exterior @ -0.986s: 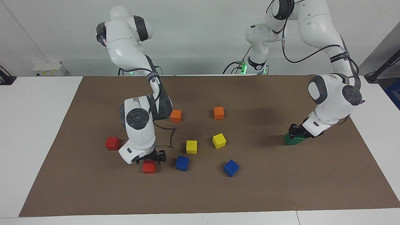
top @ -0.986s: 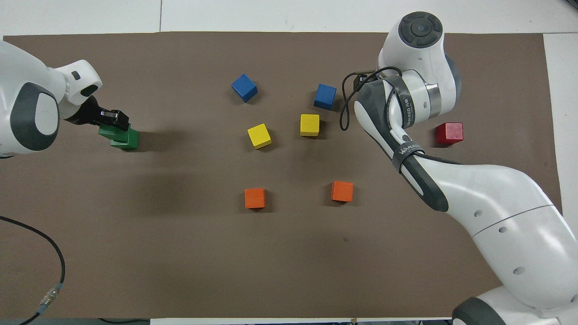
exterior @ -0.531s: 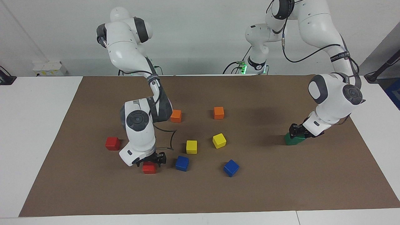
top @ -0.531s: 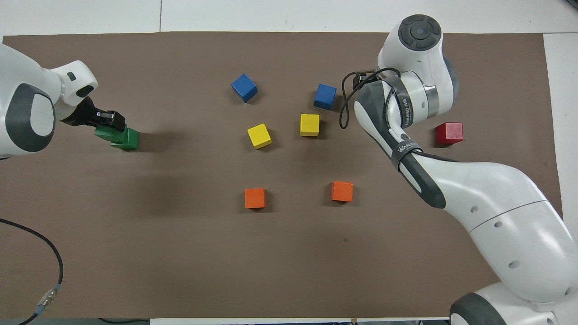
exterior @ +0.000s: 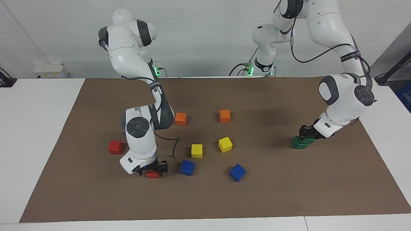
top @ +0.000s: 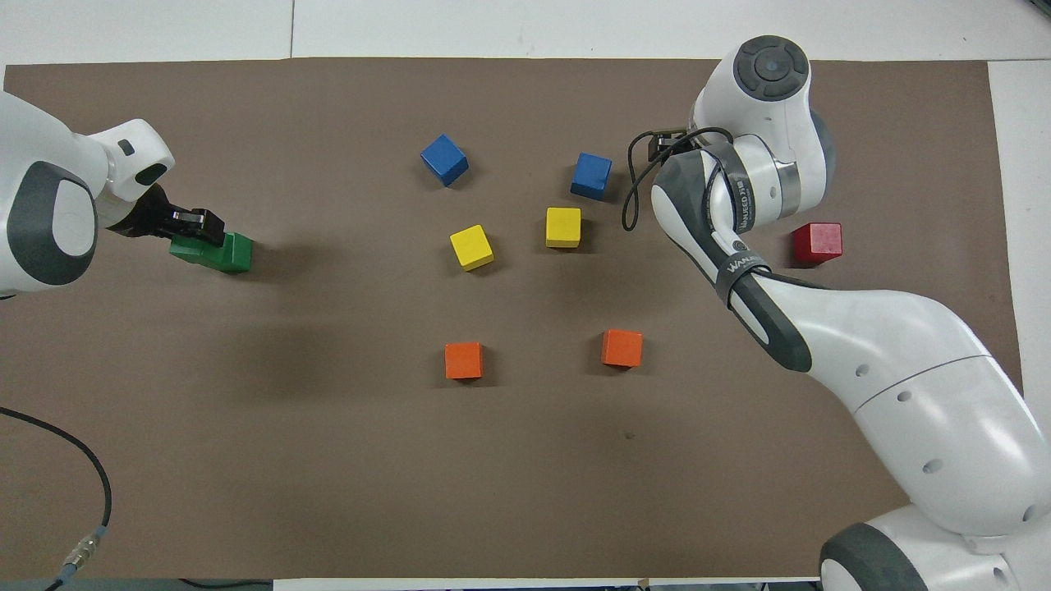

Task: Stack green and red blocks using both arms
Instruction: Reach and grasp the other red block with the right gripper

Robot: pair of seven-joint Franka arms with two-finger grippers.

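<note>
Two dark green blocks (exterior: 301,143) lie together near the left arm's end of the mat, one resting partly on the other; they also show in the overhead view (top: 222,253). My left gripper (exterior: 306,132) is down on the upper one and shut on it; it shows in the overhead view (top: 193,223) too. My right gripper (exterior: 153,169) is low over a red block (exterior: 153,175), with its open fingers on either side of it. In the overhead view the right arm hides that block. The second red block (exterior: 115,147) sits alone nearer the right arm's end (top: 817,243).
On the brown mat (exterior: 289,192) lie two orange cubes (exterior: 180,119) (exterior: 224,115), two yellow cubes (exterior: 196,150) (exterior: 225,144) and two blue cubes (exterior: 187,167) (exterior: 237,172). One blue cube is close beside the right gripper. A black cable (top: 82,460) lies by the left arm's base.
The right gripper has come down around the red block. The left gripper has kept its green block on the other green block and shifted slightly toward the left arm's end.
</note>
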